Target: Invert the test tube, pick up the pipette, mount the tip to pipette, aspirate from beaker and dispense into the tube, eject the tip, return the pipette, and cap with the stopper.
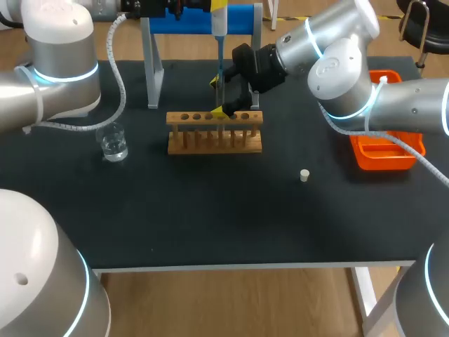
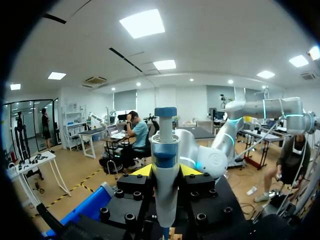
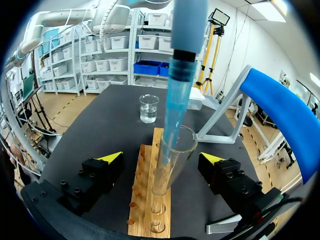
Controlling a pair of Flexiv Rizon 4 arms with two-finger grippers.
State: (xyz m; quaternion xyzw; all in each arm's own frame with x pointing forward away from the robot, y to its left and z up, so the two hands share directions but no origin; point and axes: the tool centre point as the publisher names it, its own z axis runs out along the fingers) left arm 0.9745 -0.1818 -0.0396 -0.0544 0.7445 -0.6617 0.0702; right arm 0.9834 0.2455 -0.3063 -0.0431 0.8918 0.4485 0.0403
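sitting near the table's (image 1: pixel 210 225) far edge: wooden rack (image 1: pixel 215 140). left gripper (image 2: pixel 166 170) clenched on the pipette (image 2: pixel 165 150) above it, blue tip (image 3: pixel 176 105) down in the test tube (image 3: pixel 165 175) standing in the rack. right gripper (image 3: pixel 162 158) released, straddling the tube without touching. beaker (image 1: pixel 113 142) toward the left edge, stopper (image 1: pixel 304 175) right of centre.

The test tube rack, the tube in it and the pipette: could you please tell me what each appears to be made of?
The test tube rack looks like light wood: tan, matt, with drilled holes. The tube is clear glass or hard plastic, see-through with glints on its rim; I cannot tell which. The pipette is probably plastic: a smooth grey-white body with blue bands.
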